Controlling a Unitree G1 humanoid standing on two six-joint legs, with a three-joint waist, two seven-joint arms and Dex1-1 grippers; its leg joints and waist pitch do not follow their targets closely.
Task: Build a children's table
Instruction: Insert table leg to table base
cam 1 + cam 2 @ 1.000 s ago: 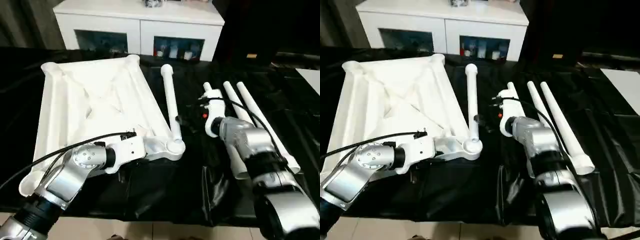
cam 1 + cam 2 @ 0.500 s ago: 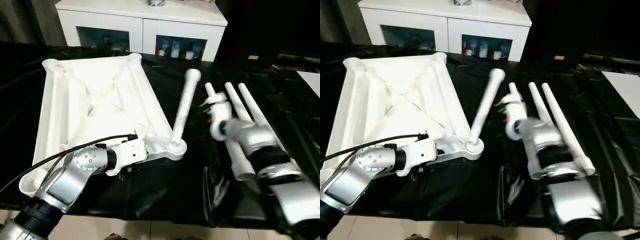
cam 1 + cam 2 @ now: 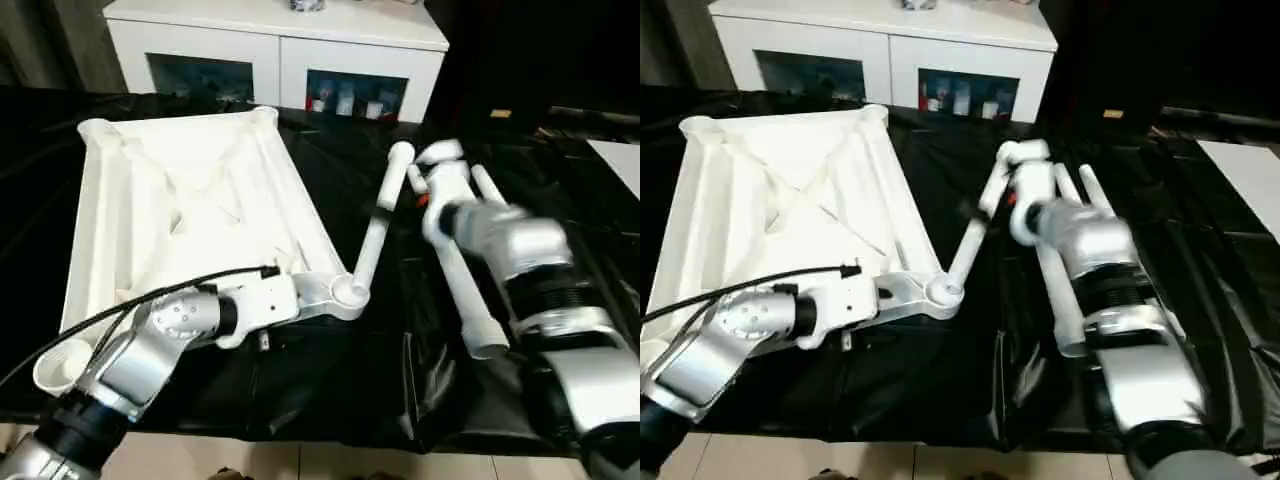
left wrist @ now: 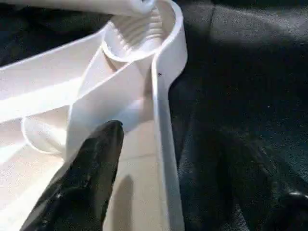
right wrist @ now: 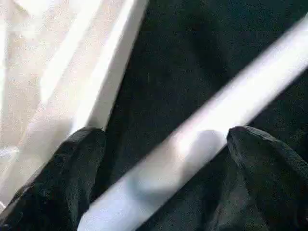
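Lying upside down on the black-draped work table (image 3: 330,390), ribbed underside up, the white tabletop (image 3: 85,250), with the white glass-door cabinet (image 3: 280,45) beyond its far edge. Resting over the rim of the round corner socket (image 3: 350,291) at the tabletop's near right corner, the foot of one white leg (image 3: 375,230), lying over and pointing away from the tabletop toward the right, far end down at the cloth. Straddling the tabletop's rim just beside that same socket, the left gripper (image 4: 199,163): one black finger (image 4: 86,183) over the inside of the tabletop by a rib, the other outside over the black cloth, the two spread wide with the rim wall running between them and neither plainly pressed against it. Hanging to the right of the tabletop at that leg's far part, the right gripper (image 5: 166,137), fingers (image 5: 62,183) parted on either side of the tube, which crosses the gap between them; blurred there, so contact with the tube cannot be told. Lying flat on the cloth to the right of the tabletop, well apart from it, more white legs, one (image 3: 465,290) with its open wide end nearest, another (image 3: 487,187) partly hidden beneath the silver right forearm (image 3: 520,250).
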